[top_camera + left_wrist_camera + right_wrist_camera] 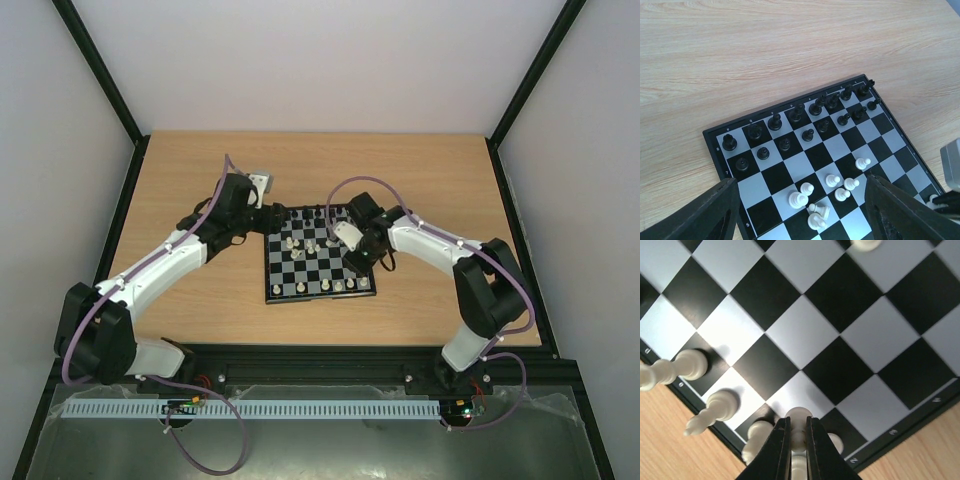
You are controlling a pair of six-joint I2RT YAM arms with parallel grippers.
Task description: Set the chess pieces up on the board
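The chessboard [318,262] lies mid-table. Black pieces [775,121] stand in its two far rows in the left wrist view. Several white pieces [832,181] cluster mid-board, and two of them [817,216] lie tipped together. My left gripper [268,216] hovers at the board's far-left corner, open and empty, with its fingers [715,210] wide apart. My right gripper [798,440] is shut on a white piece [799,416] and holds it over the board's edge row. Other white pieces [720,405] stand along that edge.
The wooden table [200,290] surrounds the board. Black frame posts [100,70] and pale walls enclose it. The board's rim [880,440] carries number labels. The right arm's grey part [952,162] shows at the right edge of the left wrist view.
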